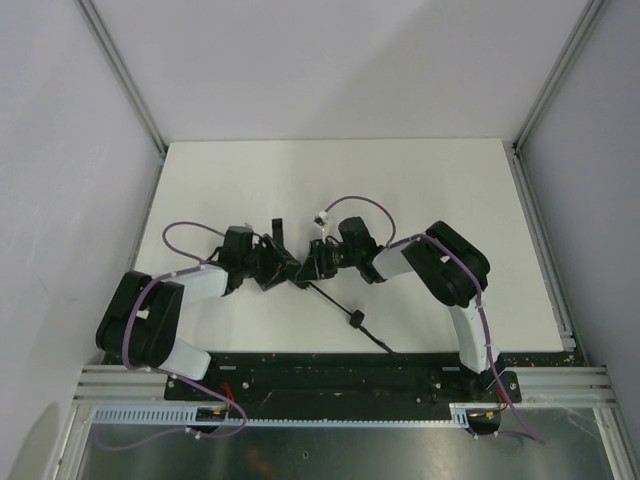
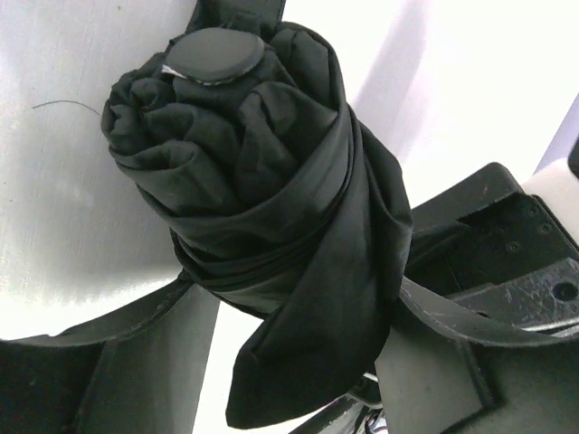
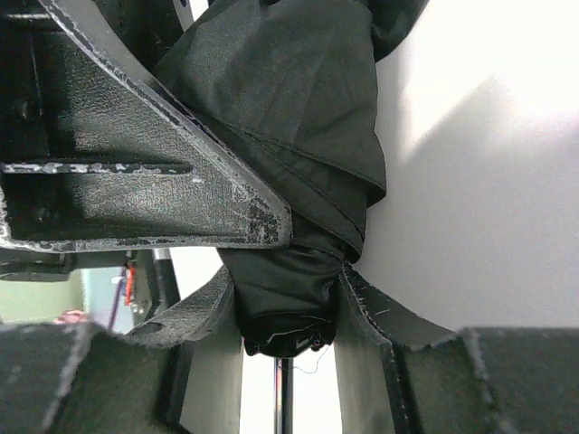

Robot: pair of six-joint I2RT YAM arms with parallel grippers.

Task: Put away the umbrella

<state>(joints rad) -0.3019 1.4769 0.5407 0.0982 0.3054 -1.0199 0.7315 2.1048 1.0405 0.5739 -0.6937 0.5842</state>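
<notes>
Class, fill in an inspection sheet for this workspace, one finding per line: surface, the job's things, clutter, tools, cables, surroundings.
Surface: white table, matte, with shadow under the arms.
Job's things: umbrella, folded and rolled into a black bundle, sits between both tools mid-table. A thin black shaft runs from it toward the near edge.
Clutter: nothing seen.
Tools: right tool is clamped on the bundle's narrow end. The left tool has its fingers either side of the thick part; whether it grips is unclear.
Cables: purple cables loop along both arms, apart from the umbrella.
Surroundings: pale walls and aluminium frame rails.
</notes>
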